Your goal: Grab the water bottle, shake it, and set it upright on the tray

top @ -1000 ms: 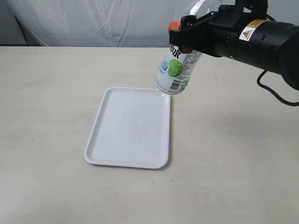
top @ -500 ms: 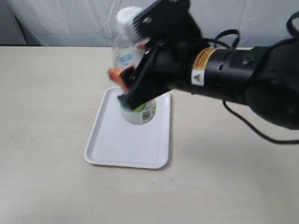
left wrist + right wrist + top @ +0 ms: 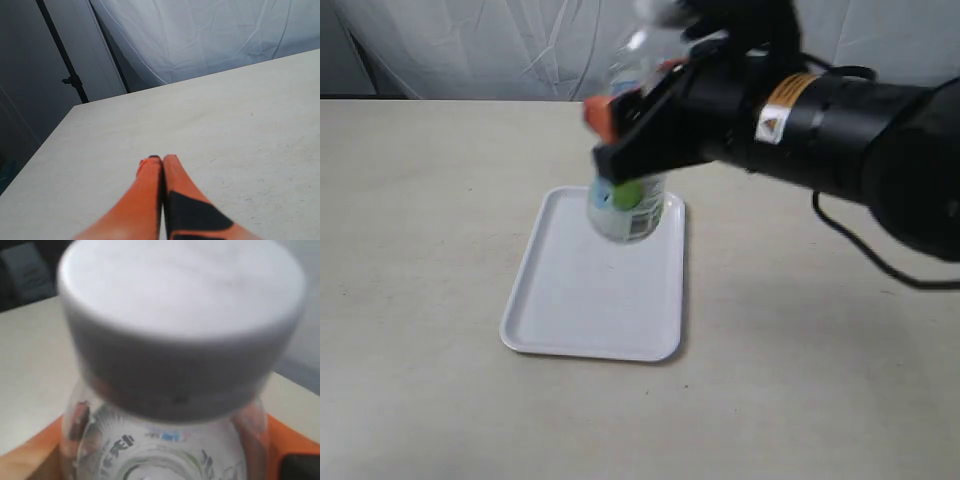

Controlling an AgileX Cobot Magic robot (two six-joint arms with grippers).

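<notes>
Arm (image 3: 840, 130) stretched across, right gripper (image 3: 625, 135) around water bottle (image 3: 628, 215) over tray (image 3: 590, 300).

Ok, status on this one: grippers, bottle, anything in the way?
Right gripper shut on the water bottle, over the tray; touchdown unclear from blur. Left gripper shut, holding nothing. Nothing seen in the way.

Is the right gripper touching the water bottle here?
Touching. In the right wrist view the right gripper has its orange jaws against both sides of the water bottle.
</notes>
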